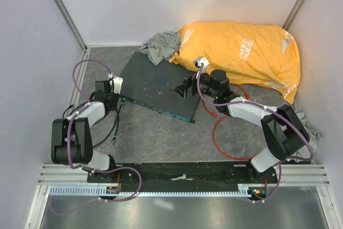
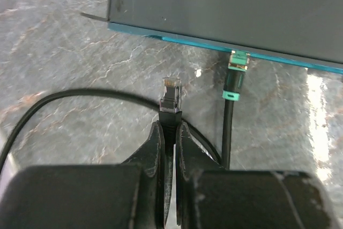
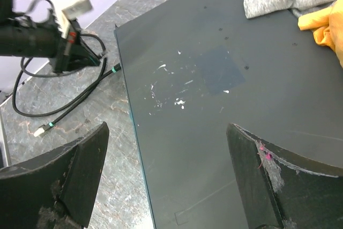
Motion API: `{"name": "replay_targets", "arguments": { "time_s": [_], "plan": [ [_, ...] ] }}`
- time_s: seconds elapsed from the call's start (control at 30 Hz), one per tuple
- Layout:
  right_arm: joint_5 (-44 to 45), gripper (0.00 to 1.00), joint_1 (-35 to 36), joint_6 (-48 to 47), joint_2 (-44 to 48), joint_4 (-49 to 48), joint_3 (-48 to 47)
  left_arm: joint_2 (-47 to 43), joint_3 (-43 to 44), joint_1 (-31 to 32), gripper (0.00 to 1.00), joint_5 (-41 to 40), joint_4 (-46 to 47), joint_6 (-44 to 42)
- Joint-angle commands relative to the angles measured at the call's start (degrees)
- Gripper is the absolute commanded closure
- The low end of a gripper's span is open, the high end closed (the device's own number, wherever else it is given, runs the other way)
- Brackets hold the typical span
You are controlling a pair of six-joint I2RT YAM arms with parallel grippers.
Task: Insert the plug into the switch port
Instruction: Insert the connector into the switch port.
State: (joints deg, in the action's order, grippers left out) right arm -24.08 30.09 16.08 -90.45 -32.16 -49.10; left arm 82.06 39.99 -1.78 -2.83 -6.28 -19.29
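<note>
Left gripper (image 2: 170, 127) is clenched tight on a black-booted plug (image 2: 171, 90) - clear tip poking out past the fingers, aimed at the switch's (image 1: 158, 87) blue-green front edge (image 2: 177, 38) but apart from it, hovering over the marble table (image 1: 161, 138). Just to the right, a green-tipped plug (image 2: 237, 63) on its own black cable sits at that same edge, at a port. The switch itself lies flat mid-table, angled, its far corner beside a grey cloth (image 1: 161, 46) and an orange cloth (image 1: 241, 46). Right gripper (image 3: 167, 127) hangs over the switch's dark top - jaws spread wide, nothing between them. The red cable (image 1: 214, 132) loops on the table on the right, running under the right arm; I can't make out the plug at its end from here.
</note>
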Motion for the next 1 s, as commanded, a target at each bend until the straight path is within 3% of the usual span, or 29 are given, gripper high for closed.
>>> {"name": "replay_targets", "arguments": {
  "time_s": [0.0, 0.43, 0.8, 0.97],
  "plan": [
    [-0.5, 0.03, -0.3, -0.3, 2.2, -2.1, 0.2, 4.2, 1.8, -0.8, 0.98, 4.8, 3.7, -4.0],
    [-3.2, 0.03, -2.2, 3.0, 1.2, -3.8, 0.3, 11.9, 7.9, -0.8, 0.98, 3.9, 1.4, -3.3],
    [-4.3, 0.03, -3.4, 5.2, 1.1, -6.0, 1.2, 11.0, 8.1, 0.9, 0.99, 3.0, 2.2, -4.0],
    [-4.7, 0.03, -3.5, 5.6, 1.0, -6.7, 1.5, 10.0, 6.4, 4.8, 0.98, -3.6, 4.2, -6.1]
  ]
}}
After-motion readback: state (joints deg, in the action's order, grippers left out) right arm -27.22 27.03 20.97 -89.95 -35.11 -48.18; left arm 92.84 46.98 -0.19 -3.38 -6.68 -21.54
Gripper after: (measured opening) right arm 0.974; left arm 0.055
